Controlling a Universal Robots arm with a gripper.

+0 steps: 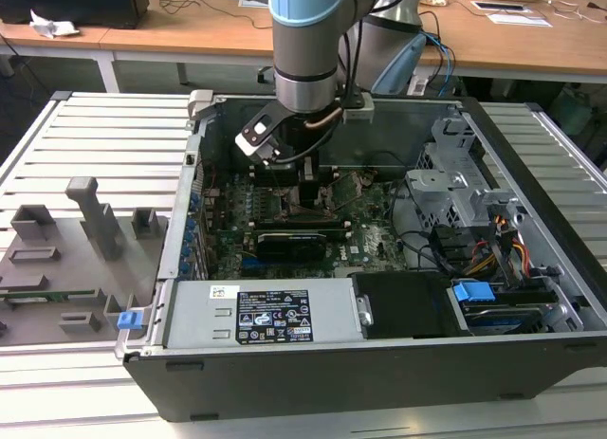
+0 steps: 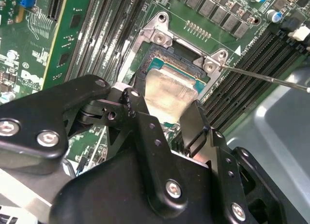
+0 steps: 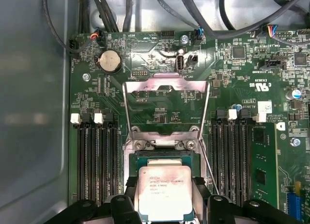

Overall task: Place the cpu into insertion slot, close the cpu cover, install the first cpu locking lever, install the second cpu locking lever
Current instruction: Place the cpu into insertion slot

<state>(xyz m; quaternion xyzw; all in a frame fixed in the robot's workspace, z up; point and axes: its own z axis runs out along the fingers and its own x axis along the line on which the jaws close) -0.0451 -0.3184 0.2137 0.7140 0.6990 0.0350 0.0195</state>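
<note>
In the exterior view the arm [image 1: 303, 41] reaches down into the open computer case [image 1: 531, 173] standing on the counter [image 1: 95, 136], with the gripper [image 1: 308, 178] low over the green motherboard [image 1: 375, 235]. There is little room here, so any sideways drift could knock the case wall or nearby cables. In the second wrist view the black fingers [image 2: 193, 122] pinch the cpu [image 2: 167, 93] by two opposite edges, holding it over the insertion slot [image 2: 160, 65]. Whether it is already seated I cannot tell. It looks slightly tilted against the socket frame, so a corner could land first and bend the contacts if it is pressed down crooked. A thin locking lever [image 2: 261, 76] juts out close by and could snag a finger. In the first wrist view the cpu [image 3: 164, 192] covers only the nearer part of the insertion slot [image 3: 145, 162], which suggests it is offset or not fully down. Letting go now could leave it askew on the rim. The cpu cover [image 3: 167, 82] stands swung open beyond the slot, between the memory slots [image 3: 97, 161]. If jolted, it could fall onto the chip.
</note>
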